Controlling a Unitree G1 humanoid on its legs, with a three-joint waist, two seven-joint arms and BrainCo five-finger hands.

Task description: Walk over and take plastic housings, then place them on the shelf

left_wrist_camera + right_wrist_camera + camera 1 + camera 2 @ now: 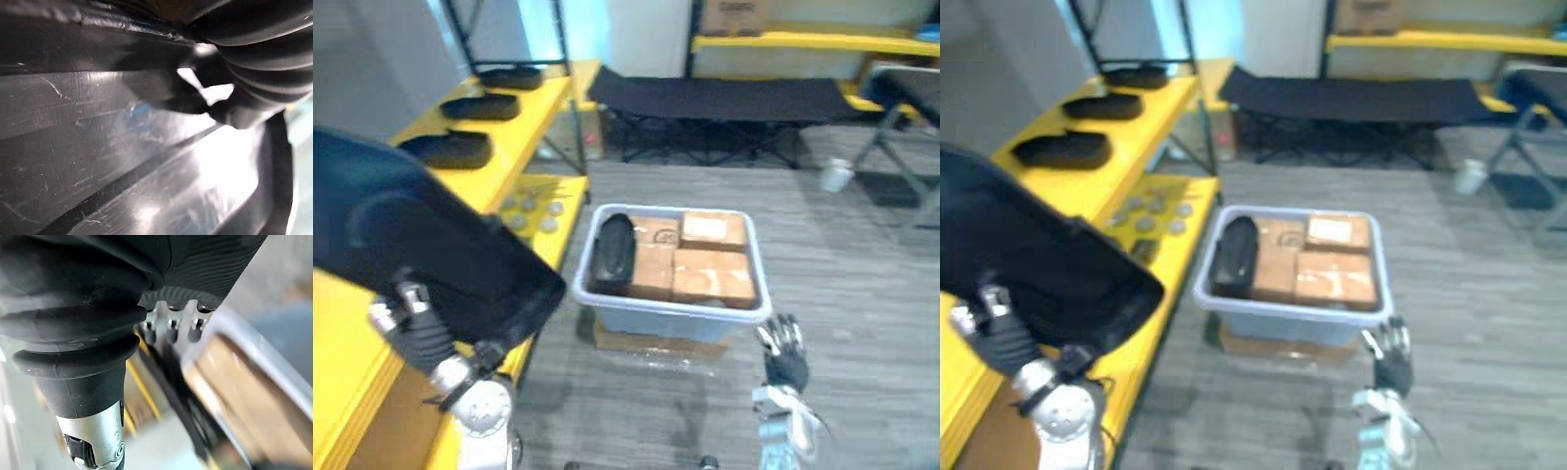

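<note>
The large black plastic housing (421, 245), a broad glossy shell, is held up at the robot's left, over the near end of the long yellow shelf (524, 122). We cannot tell whether it touches the shelf. The left hand (416, 328) sits under its lower edge. The hand is clasped on the shell.

Farther along the shelf's top level, three more black oval housings (450, 149) lie in a row, well apart from the raised one. On the lower level we see a scatter of small grey round discs (533, 211).

Just right of the shelf, a pale blue plastic bin (671, 305) stands on a brown cardboard box. One narrow black housing (614, 250) leans at its left end, touching brown cardboard boxes (710, 259) that fill the rest.

The right hand (783, 352) hovers near the bin's front right corner, its fingers (168, 328) loosely extended and empty.

Beyond the bin we see a black folding cot (724, 98), and a white cup (837, 174) on the floor to its right.
</note>
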